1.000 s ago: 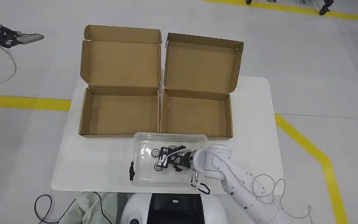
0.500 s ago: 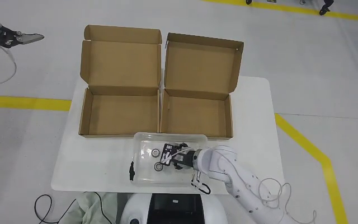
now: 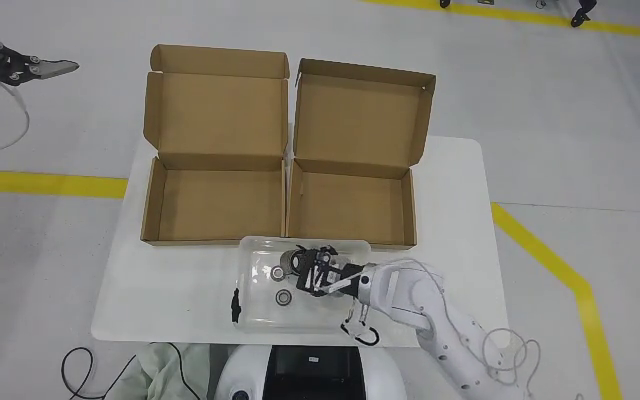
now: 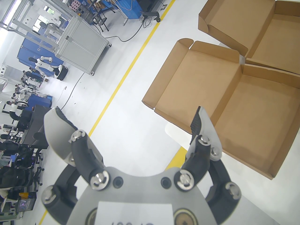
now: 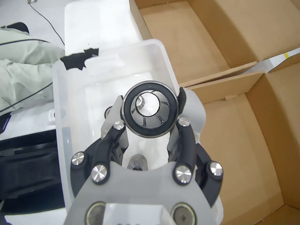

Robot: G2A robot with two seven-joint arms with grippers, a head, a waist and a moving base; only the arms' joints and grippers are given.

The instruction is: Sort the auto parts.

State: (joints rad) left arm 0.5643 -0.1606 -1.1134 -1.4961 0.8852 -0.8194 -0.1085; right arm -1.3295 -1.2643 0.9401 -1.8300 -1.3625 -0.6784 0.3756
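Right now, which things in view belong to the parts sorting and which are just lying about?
Job: right gripper, shut on the hollow cylinder; clear bin; loose part inside it; cardboard box; second cardboard box.

Lying about: black scrap by the bin; pale green cloth; cable on the floor.

Black-rimmed silver cylinder (image 5: pixel 150 111), brown boxes (image 3: pixel 215 205)
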